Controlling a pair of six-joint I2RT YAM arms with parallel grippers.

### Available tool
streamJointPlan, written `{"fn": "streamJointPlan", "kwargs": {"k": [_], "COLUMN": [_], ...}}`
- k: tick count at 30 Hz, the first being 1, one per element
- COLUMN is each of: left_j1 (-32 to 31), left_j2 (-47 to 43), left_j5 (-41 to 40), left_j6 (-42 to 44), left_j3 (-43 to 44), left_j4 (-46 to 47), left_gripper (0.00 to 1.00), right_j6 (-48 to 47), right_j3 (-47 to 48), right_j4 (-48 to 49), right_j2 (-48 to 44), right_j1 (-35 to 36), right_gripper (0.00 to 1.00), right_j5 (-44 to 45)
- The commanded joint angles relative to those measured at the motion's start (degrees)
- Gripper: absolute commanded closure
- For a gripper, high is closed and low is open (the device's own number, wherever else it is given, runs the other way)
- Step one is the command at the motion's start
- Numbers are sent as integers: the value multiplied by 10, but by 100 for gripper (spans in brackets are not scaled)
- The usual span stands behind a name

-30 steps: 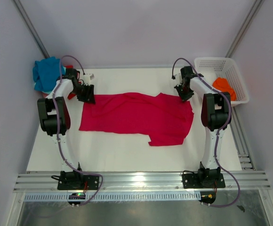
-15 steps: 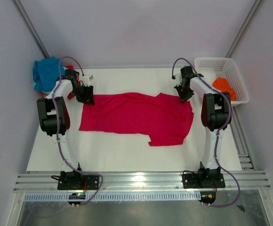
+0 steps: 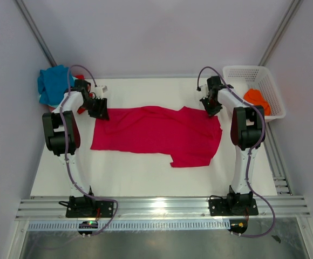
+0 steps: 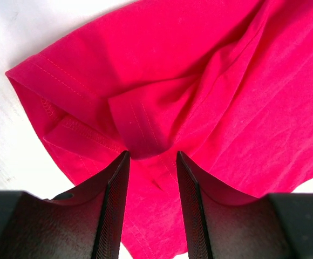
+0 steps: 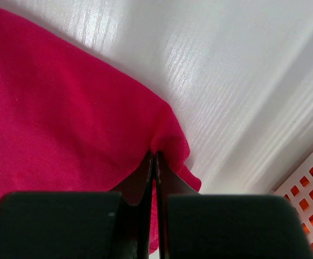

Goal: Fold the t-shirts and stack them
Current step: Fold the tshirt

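- From above, the crimson t-shirt (image 3: pixel 156 135) lies spread out flat across the middle of the white table (image 3: pixel 145 178), long side running left to right, one sleeve sticking out toward the near edge on the right
- My left gripper (image 3: pixel 100 113) is down at the shirt's far left corner and my right gripper (image 3: pixel 211 110) is down at its far right corner
- A bunched teal-blue t-shirt (image 3: pixel 51 83) sits at the far left corner of the table, behind my left arm
- An orange t-shirt (image 3: pixel 256 100) lies inside the white lattice basket (image 3: pixel 243 71) at the far right, beside my right arm
- On my left wrist camera, my left gripper (image 4: pixel 151 156) straddles a doubled-over hem of the crimson t-shirt (image 4: pixel 226 97); my two fingers (image 4: pixel 116 183) stand apart with cloth lying between them, and I cannot tell whether they are pressing it
- Bare table (image 4: pixel 5 140) shows just left of that corner
- On my right wrist camera, my right gripper (image 5: pixel 154 156) is clenched tight, the fingers meeting on a small pinch of the crimson t-shirt (image 5: pixel 54 108) right at its edge
- Bare table (image 5: pixel 226 81) lies beyond that edge, and the basket (image 5: pixel 307 199) shows at the lower right with orange behind its holes
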Motion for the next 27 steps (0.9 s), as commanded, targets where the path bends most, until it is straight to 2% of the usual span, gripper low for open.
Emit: {"fn": "streamJointPlan", "kwargs": {"k": [1,10,12,13,16,17,27], "left_j1": [3,3,3,3,3,3,3], "left_j2": [1,5,5,5,5,5,7], "left_j5": [25,37,38,41,43,44,37], "left_j6": [-4,-8,-7,-7,-6,-6,-14], "left_j3": [6,11,10,10,11,11,38], "left_j4": [1,-2,-3,-3,-3,-1,10], "left_gripper": [59,60,69,77,92,100,100], "right_j6": [-3,-4,-4,-4,-5,-5,-7], "right_j3": [-4,-4,-4,-4,-4,-4,-10], "right_j4": [3,3,4,4,3,3,33], "right_j2": [-25,-26,-26,-26,-26,-26,-63], "right_j1": [0,0,0,0,0,0,0], "right_gripper": [97,97,97,97,97,97,97], "right_j5": [-6,-5,-5,-5,-5,-5,-26]}}
